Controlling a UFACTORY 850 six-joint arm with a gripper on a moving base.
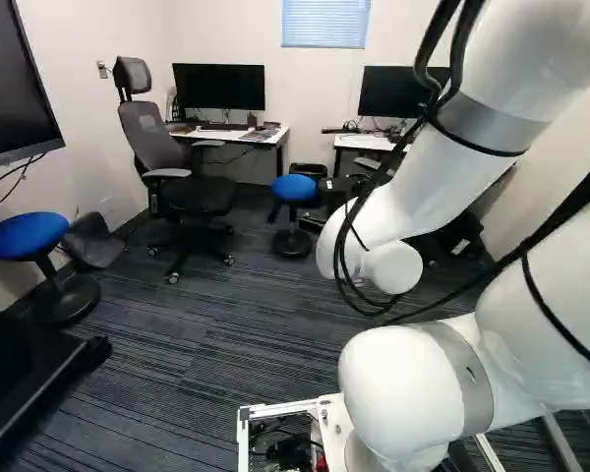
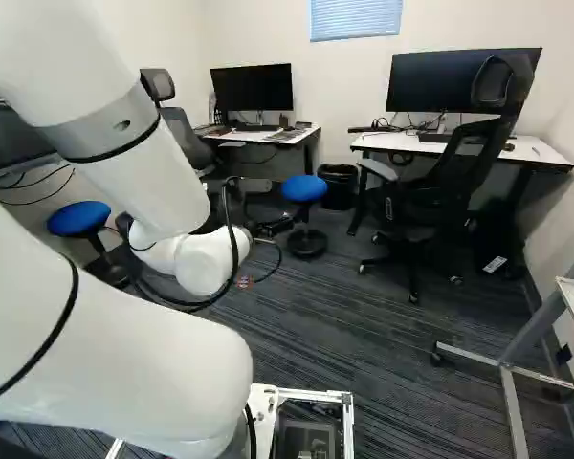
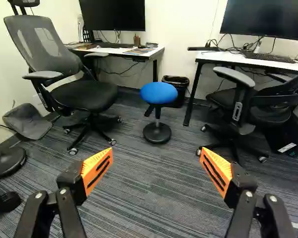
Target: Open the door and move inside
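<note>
Here we are inside an office, and the tool [image 3: 156,154] stands wide open in the wrist view, its orange pads [image 3: 97,168] well apart with nothing held between them. The door is out of view, so where it is, I cannot tell. Straight ahead of the tool there's a blue stool [image 3: 159,92] on a round black base, upright on the striped carpet [image 3: 154,193], with a black bin [image 3: 179,100] just behind it. Over at the left of the right base view, the white arm [image 2: 139,158] reaches out over the floor, bent at its joints. Two white-topped counters line the far wall: one counter [image 3: 155,50] bears a monitor [image 3: 113,15], with a grey mesh chair [image 3: 47,47] in front, and the other counter [image 2: 545,155] carries a wider monitor [image 2: 454,81], a black chair [image 2: 459,167] pulled up close. And there's a second blue stool [image 1: 25,236] at the left of the left base view, while a metal frame on casters [image 2: 509,406] stands at the right of the right base view.
</note>
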